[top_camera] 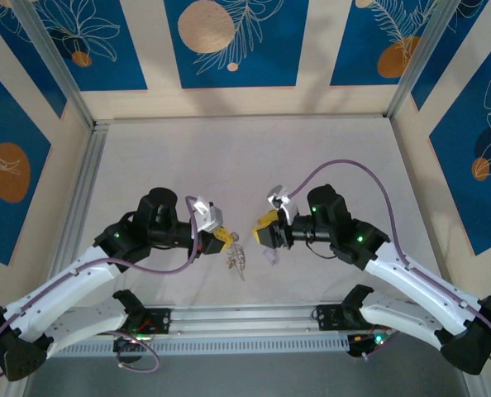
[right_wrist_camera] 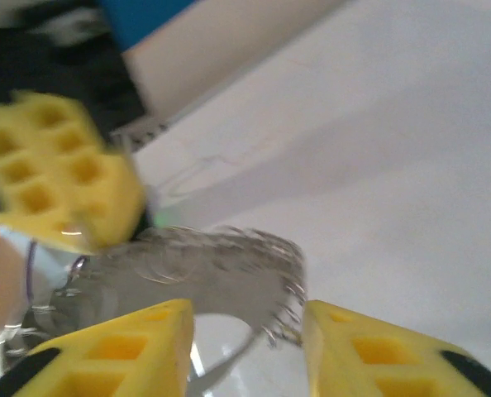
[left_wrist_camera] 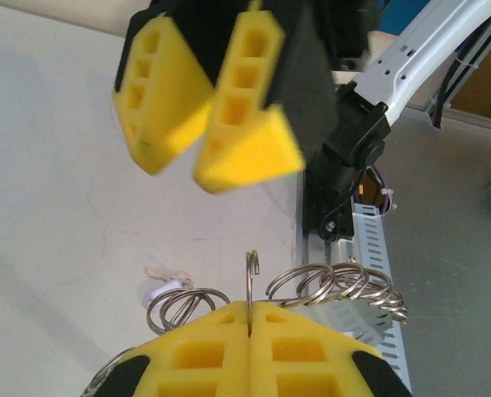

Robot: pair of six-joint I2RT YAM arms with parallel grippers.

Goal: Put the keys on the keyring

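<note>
The keyring (left_wrist_camera: pixel 336 285) is a floppy cluster of silvery wire rings. My left gripper (left_wrist_camera: pixel 250 308) is shut on one upright ring of it, and the other rings spill to both sides of the yellow fingers. In the top view the keyring (top_camera: pixel 235 256) hangs from my left gripper (top_camera: pixel 223 237) well above the table. A pale lilac key (left_wrist_camera: pixel 161 288) lies on the table behind the rings, with a small brassy piece (left_wrist_camera: pixel 157 273) touching it. My right gripper (right_wrist_camera: pixel 247 318) is open, its fingers short of the blurred keyring (right_wrist_camera: pixel 221 265). From above, my right gripper (top_camera: pixel 266 234) faces the left one, over the pale key (top_camera: pixel 270 255).
A metal rail (top_camera: pixel 245 318) with both arm bases runs along the table's near edge. A purple cable (top_camera: pixel 345 165) loops above the right arm. Framed walls (top_camera: pixel 88 124) close off the white table on three sides.
</note>
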